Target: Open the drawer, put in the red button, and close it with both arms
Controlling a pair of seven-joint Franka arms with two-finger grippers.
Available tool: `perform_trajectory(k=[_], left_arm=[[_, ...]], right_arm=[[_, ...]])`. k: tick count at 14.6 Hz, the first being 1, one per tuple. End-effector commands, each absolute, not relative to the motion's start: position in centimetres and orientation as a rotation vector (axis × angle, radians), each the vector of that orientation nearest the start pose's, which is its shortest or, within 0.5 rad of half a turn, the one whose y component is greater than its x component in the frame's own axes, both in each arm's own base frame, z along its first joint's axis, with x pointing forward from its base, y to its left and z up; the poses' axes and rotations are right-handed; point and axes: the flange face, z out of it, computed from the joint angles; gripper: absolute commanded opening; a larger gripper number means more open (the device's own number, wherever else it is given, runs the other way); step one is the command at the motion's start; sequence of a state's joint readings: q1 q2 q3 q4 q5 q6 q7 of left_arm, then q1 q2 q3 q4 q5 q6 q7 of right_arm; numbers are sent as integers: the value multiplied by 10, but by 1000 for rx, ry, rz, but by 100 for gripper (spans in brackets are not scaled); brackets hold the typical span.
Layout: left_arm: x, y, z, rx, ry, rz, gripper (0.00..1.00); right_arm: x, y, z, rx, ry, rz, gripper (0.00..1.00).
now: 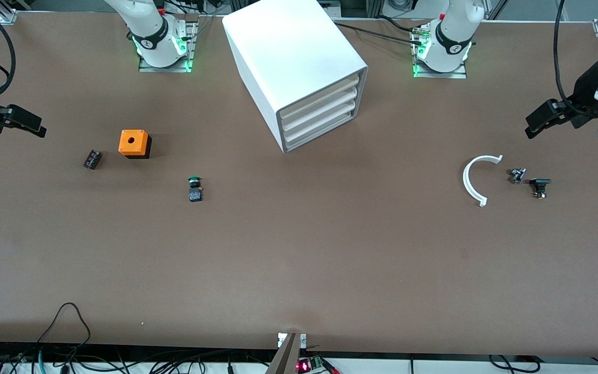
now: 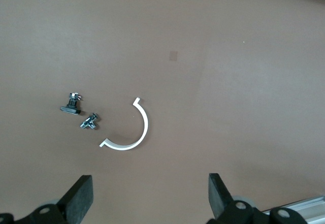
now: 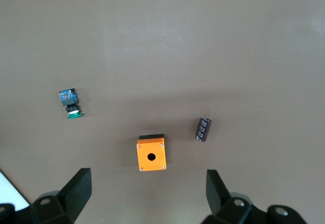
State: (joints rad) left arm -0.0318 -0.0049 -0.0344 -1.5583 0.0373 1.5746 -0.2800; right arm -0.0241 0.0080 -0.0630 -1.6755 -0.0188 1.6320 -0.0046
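Note:
The white cabinet (image 1: 288, 52) stands mid-table, close to the arms' bases. Its four alike white drawers (image 1: 320, 112) are all shut. No red button shows in any view. A green-capped button (image 1: 194, 188) lies on the table toward the right arm's end and also shows in the right wrist view (image 3: 69, 103). My left gripper (image 1: 533, 128) hangs open and empty over the left arm's end of the table, its black fingers (image 2: 81, 196) wide apart. My right gripper (image 1: 37, 129) hangs open and empty over the right arm's end, fingers (image 3: 81, 186) wide apart.
An orange box with a hole (image 1: 134, 143) and a small dark part (image 1: 92, 159) lie near the green button. A white plastic arc (image 1: 475, 179), a small metal fitting (image 1: 517, 175) and a black part (image 1: 540, 186) lie toward the left arm's end.

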Motion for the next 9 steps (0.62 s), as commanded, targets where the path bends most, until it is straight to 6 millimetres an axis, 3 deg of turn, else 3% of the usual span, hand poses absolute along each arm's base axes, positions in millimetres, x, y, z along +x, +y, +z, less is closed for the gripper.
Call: perform_trajectory(k=[1,3,9], left_arm=[[551,-22,632,-3098,-173,-18,100],[553,-16,628,-3101,-72,-4,100],[559,-4,622,-3106,-58,27,100]], right_arm=[[552,-45,579,-3139,118,82,100],[553,-44,583,-3140,120,68,100],[554,-44,593,-3142,91,32,100]])
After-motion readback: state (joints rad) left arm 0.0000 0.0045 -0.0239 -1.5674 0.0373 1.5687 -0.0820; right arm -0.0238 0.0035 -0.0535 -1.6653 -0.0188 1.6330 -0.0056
